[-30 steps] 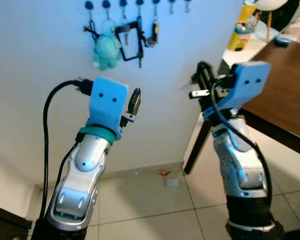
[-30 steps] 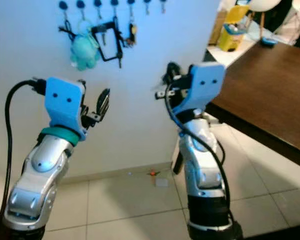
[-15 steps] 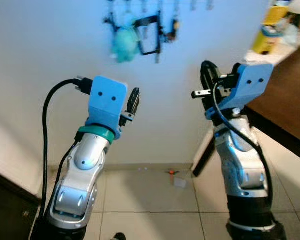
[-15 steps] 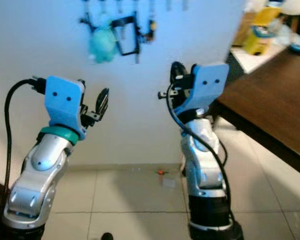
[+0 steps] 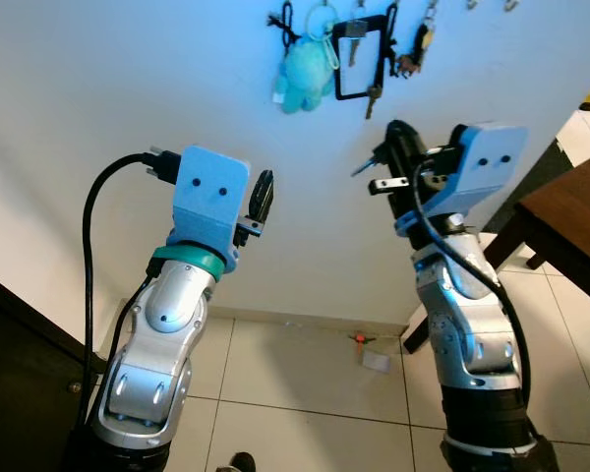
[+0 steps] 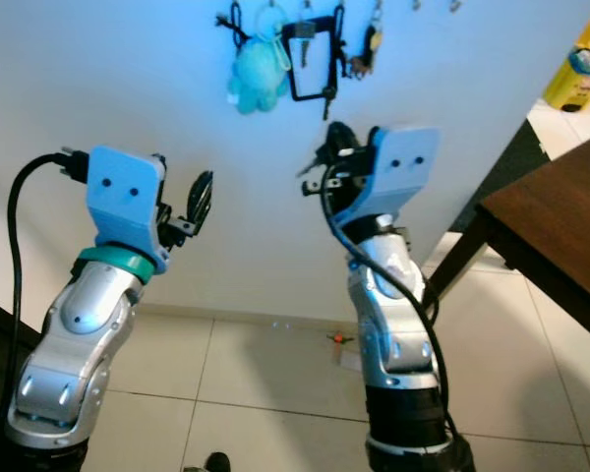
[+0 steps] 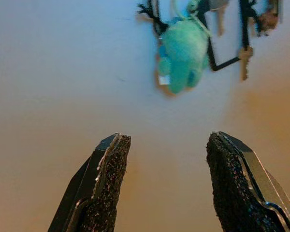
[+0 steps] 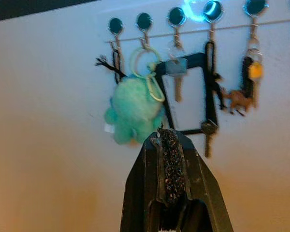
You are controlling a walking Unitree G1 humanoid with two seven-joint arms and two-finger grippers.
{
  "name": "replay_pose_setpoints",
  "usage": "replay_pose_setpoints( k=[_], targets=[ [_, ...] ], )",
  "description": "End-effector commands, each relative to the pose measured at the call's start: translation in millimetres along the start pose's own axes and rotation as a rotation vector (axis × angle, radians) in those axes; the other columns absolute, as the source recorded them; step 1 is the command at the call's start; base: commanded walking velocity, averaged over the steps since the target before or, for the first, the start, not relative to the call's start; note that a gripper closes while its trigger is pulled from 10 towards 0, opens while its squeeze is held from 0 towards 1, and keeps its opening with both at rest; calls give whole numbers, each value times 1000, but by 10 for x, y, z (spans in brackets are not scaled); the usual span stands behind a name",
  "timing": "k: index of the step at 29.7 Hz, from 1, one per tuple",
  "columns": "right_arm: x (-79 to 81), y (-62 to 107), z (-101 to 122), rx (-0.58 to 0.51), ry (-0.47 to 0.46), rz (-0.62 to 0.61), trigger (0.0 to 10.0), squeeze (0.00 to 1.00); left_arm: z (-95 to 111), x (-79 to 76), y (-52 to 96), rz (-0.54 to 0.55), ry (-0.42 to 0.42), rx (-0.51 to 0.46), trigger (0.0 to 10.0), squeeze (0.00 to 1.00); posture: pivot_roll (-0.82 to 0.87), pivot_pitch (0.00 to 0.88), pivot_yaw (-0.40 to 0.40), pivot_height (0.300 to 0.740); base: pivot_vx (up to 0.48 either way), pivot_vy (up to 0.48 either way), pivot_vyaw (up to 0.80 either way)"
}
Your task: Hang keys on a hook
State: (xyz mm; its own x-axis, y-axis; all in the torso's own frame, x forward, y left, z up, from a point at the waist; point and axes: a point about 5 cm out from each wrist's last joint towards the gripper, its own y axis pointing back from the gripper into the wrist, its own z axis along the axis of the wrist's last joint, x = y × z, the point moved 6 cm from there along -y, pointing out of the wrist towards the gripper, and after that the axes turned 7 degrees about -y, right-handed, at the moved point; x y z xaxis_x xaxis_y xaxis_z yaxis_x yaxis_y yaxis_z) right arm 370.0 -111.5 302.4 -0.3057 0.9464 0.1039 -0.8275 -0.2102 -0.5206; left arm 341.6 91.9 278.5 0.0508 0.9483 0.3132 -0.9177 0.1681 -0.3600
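At the top centre of the head view, seven round hooks (image 8: 176, 16) sit in a row on the white wall, carrying a teal plush keychain (image 8: 134, 110), a black frame-like loop (image 8: 189, 94) and several keys (image 8: 176, 77) hanging straight down, long axis vertical. The right gripper (image 8: 170, 145), fingers pressed shut with something thin and silvery poking out that I cannot identify, is raised just below them. The left gripper (image 7: 166, 186) stands open, lower left and well apart.

- A row of round hooks (image 8: 176, 16) runs high along a plain white wall (image 5: 98, 88).
- Hanging items crowd them: a teal plush charm (image 8: 134, 111), a black rectangular strap (image 8: 186, 94), keys (image 8: 175, 72) and a small brown figure (image 8: 238, 100).
- Below the hanging items, bare wall lies open between both raised arms.
- A dark wooden worktop (image 6: 560, 236) blocks the right side.
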Motion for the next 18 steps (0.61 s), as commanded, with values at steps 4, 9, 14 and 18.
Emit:
replay_pose_setpoints(
  k=[4, 9, 14, 18],
  targets=[
    [35, 9, 87, -36, 34, 24, 10000, 0, -28, 12, 4, 8, -8, 8, 10000, 0, -81, 69, 95, 740, 300, 0, 0],
    [141, -50, 420, -167, 161, 65, 10000, 0, -23, 49, -9, 21, 2, 9, 10000, 0, -81, 71, 93, 740, 286, 0, 0],
    [163, -75, 567, -222, 198, 62, 10000, 0, -16, 54, -15, 24, 3, 6, 10000, 0, -82, 69, 92, 740, 285, 0, 0],
    [171, -82, 602, -235, 211, 67, 10000, 0, -12, 54, -21, 25, 3, 3, 10000, 0, -83, 65, 90, 740, 275, 0, 0]
  ],
)
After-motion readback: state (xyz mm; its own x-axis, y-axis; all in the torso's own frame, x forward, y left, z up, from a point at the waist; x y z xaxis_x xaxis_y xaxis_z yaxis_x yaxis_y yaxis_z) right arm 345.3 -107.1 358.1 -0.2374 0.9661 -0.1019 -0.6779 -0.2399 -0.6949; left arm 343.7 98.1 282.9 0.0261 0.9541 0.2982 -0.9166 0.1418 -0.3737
